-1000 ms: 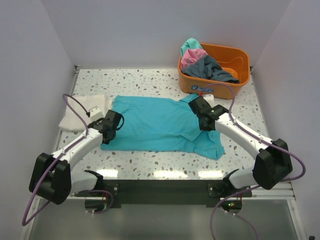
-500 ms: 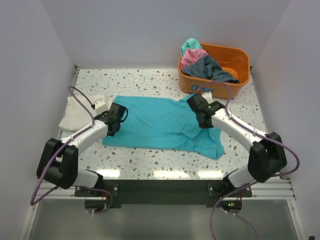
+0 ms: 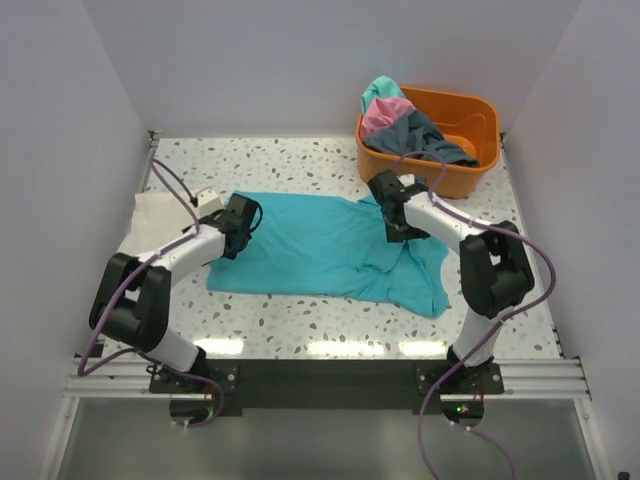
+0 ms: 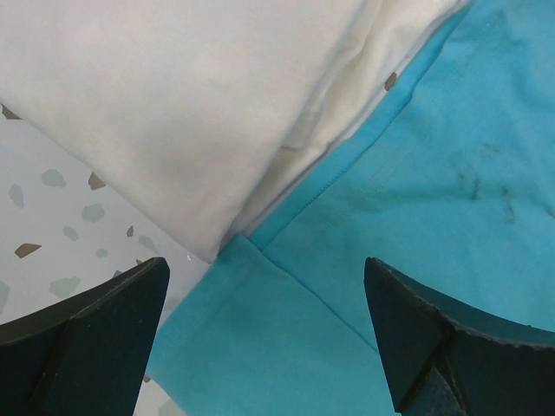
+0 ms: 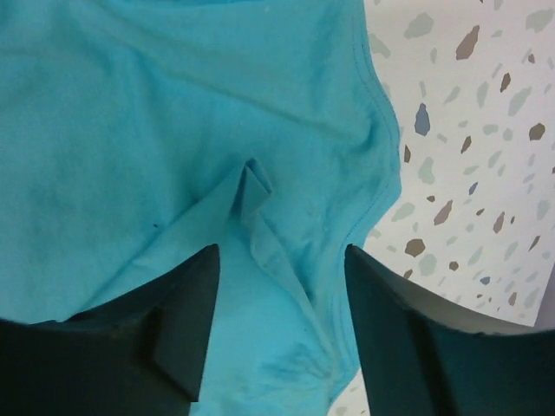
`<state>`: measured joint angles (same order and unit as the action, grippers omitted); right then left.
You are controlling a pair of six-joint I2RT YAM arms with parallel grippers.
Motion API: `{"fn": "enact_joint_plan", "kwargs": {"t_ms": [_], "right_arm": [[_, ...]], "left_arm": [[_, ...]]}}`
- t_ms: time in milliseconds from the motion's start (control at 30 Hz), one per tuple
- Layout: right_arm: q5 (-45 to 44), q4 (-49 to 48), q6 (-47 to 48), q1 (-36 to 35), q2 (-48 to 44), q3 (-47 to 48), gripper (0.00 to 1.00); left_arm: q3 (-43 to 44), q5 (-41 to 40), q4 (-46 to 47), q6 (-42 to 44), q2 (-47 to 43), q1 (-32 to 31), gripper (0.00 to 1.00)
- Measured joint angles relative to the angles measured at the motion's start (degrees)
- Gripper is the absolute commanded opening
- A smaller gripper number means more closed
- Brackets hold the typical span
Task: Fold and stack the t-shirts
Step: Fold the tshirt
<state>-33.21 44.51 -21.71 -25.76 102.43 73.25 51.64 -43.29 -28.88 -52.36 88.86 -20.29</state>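
A teal t-shirt (image 3: 320, 250) lies spread flat mid-table. My left gripper (image 3: 238, 232) hovers open over its left edge; in the left wrist view the fingers (image 4: 95, 338) stand wide apart above teal cloth (image 4: 434, 173), and the gripper (image 4: 269, 347) holds nothing. A folded cream-white t-shirt (image 3: 160, 215) lies beside that edge, its corner (image 4: 173, 104) touching the teal one. My right gripper (image 3: 398, 232) is open over the shirt's right shoulder; its fingers (image 5: 416, 338) straddle a raised crease (image 5: 251, 199), and the gripper (image 5: 282, 338) grips nothing.
An orange tub (image 3: 470, 110) stands at the back right, holding a heap of a teal shirt (image 3: 380, 92), a pink one (image 3: 385, 115) and a dark grey one (image 3: 425, 135). White walls close in the speckled table (image 3: 300, 160) on three sides.
Both grippers have slid toward the back of the table and opened, letting go of the teal shirt. The shirt's left edge has shifted slightly back and right.
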Motion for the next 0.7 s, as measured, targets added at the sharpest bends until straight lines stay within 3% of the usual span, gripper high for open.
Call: {"fn": "enact_joint_plan", "kwargs": {"t_ms": [67,100,133,267,433,700], "right_arm": [[0.22,0.63,-0.46,0.46,1.95,2.62,0.78],[0.35,0.68,-0.85,0.61,2.08,3.17,0.93],[0.76,0.85,-1.49,0.7,1.6,3.19,0.99],[5.99,-0.96,-2.71,0.81,-6.78,-3.87,0.99],[22.34,-9.31,-5.95,0.85,-23.52,-20.17,0.95],[35.34,-20.55,-10.71,0.76,-20.33,-26.6,0.69]], "left_arm": [[0.0,1.4,0.17,1.07,-1.99,0.02,1.0],[0.0,2.36,0.33,1.66,-3.41,0.02,1.0],[-0.02,3.43,0.66,2.43,-5.16,0.02,1.0],[-1.81,8.96,3.48,5.29,-13.0,-0.11,1.0],[-9.64,17.86,9.64,8.15,-19.41,-0.55,1.0],[-16.0,21.97,10.21,8.98,-19.1,-0.85,1.0]]}}
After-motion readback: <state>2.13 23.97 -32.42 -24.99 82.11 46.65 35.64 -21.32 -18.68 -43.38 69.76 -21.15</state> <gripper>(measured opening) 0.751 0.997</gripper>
